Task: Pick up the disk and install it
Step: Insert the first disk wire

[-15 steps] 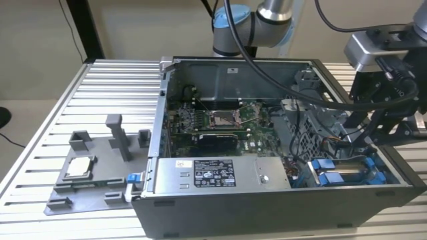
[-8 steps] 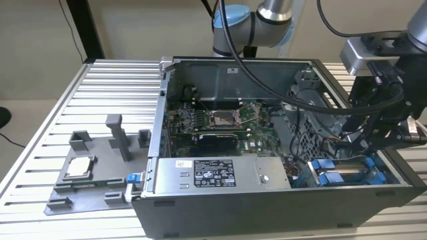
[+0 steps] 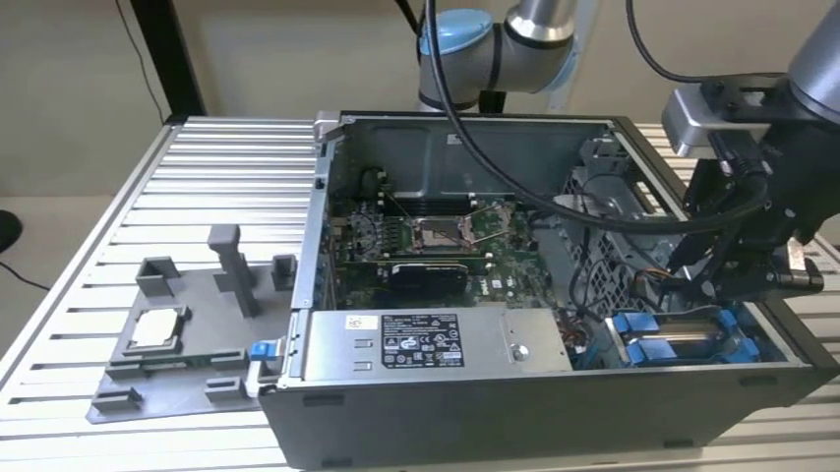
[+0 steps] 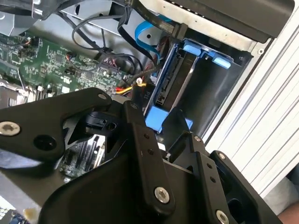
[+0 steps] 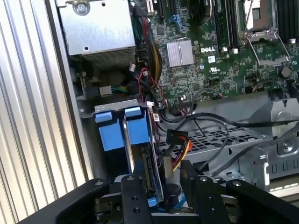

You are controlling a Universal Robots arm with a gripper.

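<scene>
1. The arm reached down from the upper right of the exterior view. Its gripper [image 3: 726,295] hung inside the lower right corner of the open computer case [image 3: 434,413].
2. The disk [image 5: 152,158] stood on edge in the drive bay [image 4: 212,93] at that corner. It showed as a thin slab in its blue carrier, near the case's side wall and apart from the motherboard [image 5: 210,60].
3. In the first wrist view the disk's long axis ran from the blue tabs [image 5: 139,129] at centre left down to the bottom centre of the frame, where the gripper came in.
4. The disk therefore lay below the gripper and crosswise to it, with its near end closest to the gripper and its tabbed end farthest away. The second wrist view gave the same line, from a blue patch at the frame's centre up to the tabs at upper right.
5. Whether the gripper was clamped on that near end or only poised over it could not be told.
6. A loose cable connector [image 5: 177,137] with red and yellow wires hung just beside the disk's near end. It did not appear to be plugged into anything.
7. By my reading, the disk was already in its slot, and any further move would run along that long axis. How fully it was seated could not be read.
8. There was only one arm, so the question of which was nearer did not arise.
</scene>
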